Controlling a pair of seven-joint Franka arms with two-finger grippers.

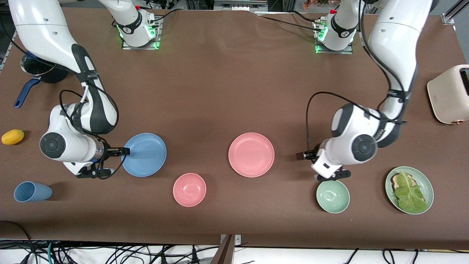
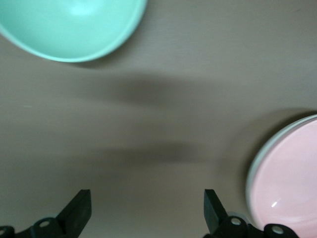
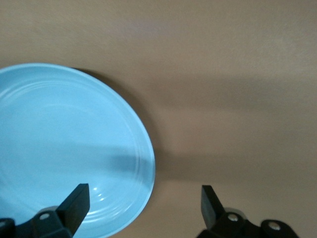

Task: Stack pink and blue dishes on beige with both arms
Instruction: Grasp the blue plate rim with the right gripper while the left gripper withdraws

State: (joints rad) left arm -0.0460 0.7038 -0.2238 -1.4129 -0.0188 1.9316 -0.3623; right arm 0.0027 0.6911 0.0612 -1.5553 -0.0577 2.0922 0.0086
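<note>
I read no writing anywhere. My left gripper [image 2: 147, 210] hangs spread beside the pink plate [image 1: 251, 154]; my right gripper [image 3: 145, 208], spread, straddles the blue plate [image 3: 64, 148] rim.

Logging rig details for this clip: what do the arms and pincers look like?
Both arms are bulky glossy white with black joint sections and round grey joint caps. Loose black cables loop along each. Bases glow green, with red buttons. The left pincer and right pincer are black, two-fingered.
</note>
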